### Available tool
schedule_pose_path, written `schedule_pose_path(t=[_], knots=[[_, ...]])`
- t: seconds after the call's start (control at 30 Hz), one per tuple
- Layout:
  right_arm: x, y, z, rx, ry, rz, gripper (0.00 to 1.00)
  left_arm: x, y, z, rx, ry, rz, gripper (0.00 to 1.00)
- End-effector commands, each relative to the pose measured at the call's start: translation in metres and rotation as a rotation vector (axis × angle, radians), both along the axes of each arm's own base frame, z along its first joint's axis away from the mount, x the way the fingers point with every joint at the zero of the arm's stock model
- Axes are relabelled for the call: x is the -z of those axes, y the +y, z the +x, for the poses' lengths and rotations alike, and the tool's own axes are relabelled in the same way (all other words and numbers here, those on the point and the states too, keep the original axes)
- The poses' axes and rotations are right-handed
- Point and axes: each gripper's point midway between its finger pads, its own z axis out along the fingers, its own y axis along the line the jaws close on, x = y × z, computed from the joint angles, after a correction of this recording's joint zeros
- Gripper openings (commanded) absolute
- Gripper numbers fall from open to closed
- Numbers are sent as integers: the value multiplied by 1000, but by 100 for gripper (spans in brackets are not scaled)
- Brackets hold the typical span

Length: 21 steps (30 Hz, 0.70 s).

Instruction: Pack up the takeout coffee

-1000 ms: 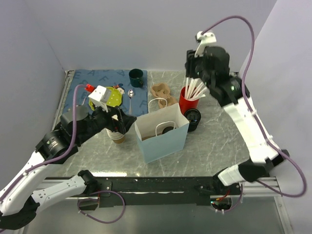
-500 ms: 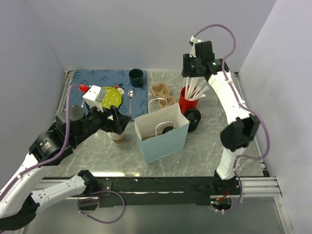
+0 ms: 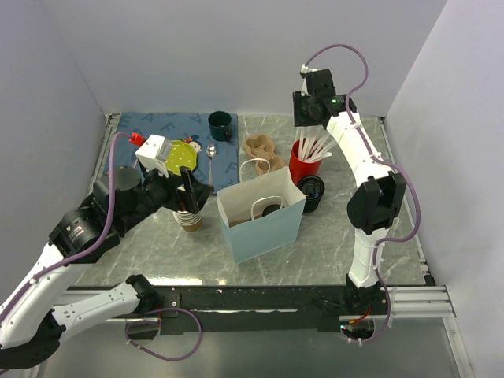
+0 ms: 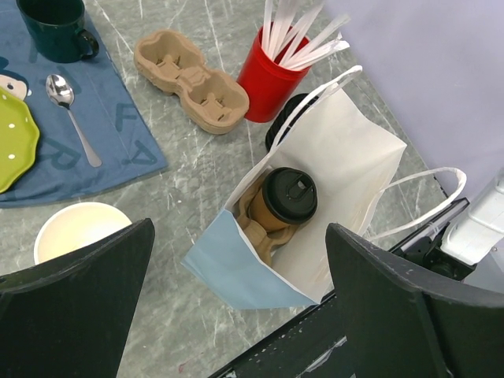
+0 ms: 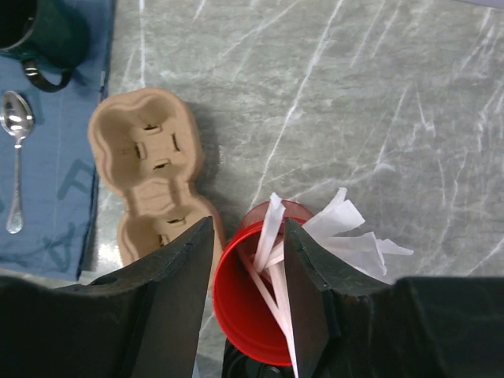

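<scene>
Coffee: the takeout coffee point(image 4: 289, 195) is in the bag, upright, black lid up, seated in a cardboard holder point(image 4: 253, 224) at the bottom.
Bag: the blue paper bag point(image 3: 264, 224) stands open mid-table, both handles up.
Left gripper: the left gripper point(image 4: 240, 230) hangs over the bag's 9 o'clock side, jaws spread wide, nothing between them.
Paper cups: a stack of lidless cups point(image 4: 79, 228) sits under that gripper, at the bag's 9 o'clock.
Red cup: a red cup point(image 3: 301, 167) of white sticks stands at the bag's 1 o'clock.
Right gripper: the right gripper point(image 5: 246, 228) hovers above the red cup, jaws about halfway apart; it seems to grip nothing, though one stick crosses the gap.
Spare holder: an empty cardboard holder point(image 3: 262, 150) lies at the bag's 12 o'clock.
Far side: a green mug point(image 3: 220, 124), a spoon point(image 3: 210, 153) and a green plate point(image 3: 183, 156) sit on a blue mat at 11 o'clock.
</scene>
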Motion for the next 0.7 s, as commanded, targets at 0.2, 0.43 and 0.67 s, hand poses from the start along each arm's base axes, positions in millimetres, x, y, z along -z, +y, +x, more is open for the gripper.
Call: schedule_pose_path(t=[0.2,0.43,0.67], knots=[[13,-11,15,29,-15,-45,48,-17,-5,3,1,-13,-38,97],[27,-9,23,21,0,-44,44,-16,-5,3,4,-16,-27,97],[27,-11,29,36,-1,-52,28,-16,-3,4,-2,-23,-23,97]])
